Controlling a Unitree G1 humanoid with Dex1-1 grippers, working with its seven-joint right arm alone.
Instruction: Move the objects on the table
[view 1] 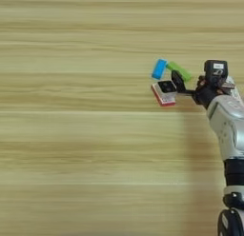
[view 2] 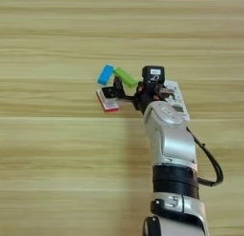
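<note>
Right arm enters from the near edge of the tabletop (view 2: 47, 159) toward its right side, silver forearm (view 2: 170, 135) reaching away from the robot, black wrist at its end. Pincer (view 2: 119, 93) points away from the robot, a black finger at the small cluster. One finger sits just beside the green bar (view 2: 126, 77). Cannot tell whether the fingers are spread or pinching anything.

Cluster lies right of tabletop centre, somewhat toward the far edge. Blue bar (view 2: 106, 74) tilted, leftmost and farthest. Green bar slants off its right end, the two meeting like a shallow roof. White square piece with black top just nearer than them, lying on the red-edged flat white piece (view 2: 110, 106), red rim showing at the near side. Slim white remote control (view 2: 175, 101) lies right of the wrist, mostly hidden by the arm.
</note>
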